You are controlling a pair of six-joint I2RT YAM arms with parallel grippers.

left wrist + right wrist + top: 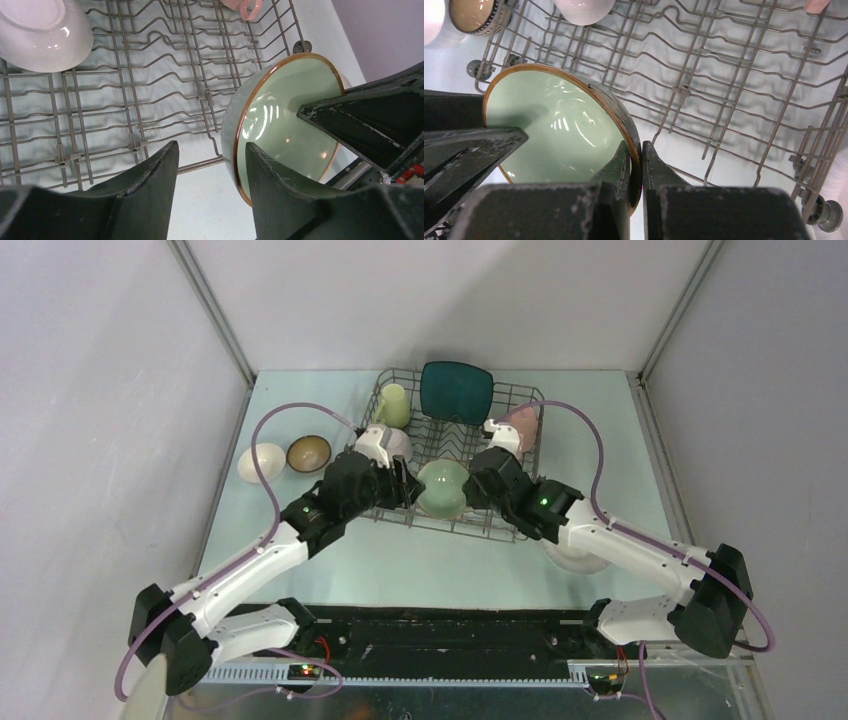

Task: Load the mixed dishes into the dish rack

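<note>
— Where's the dish rack (460, 440)?
— Upper middle of the overhead view, with the teal square plate (456, 390) upright at its top edge.
— And the pale green bowl (441, 488)?
— Tipped on edge at the rack's lower edge, centre frame, between both arms.
— Grippers?
— The right gripper (636, 150) pinches the bowl's rim. The left gripper (210, 150) stands partway apart, a finger either side of that rim, not clamped.

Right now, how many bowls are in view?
4: white bowl and dark brown bowl on the table left of the dish rack, second white bowl inside it, pale green bowl in the right gripper. Some may be hidden.
</note>
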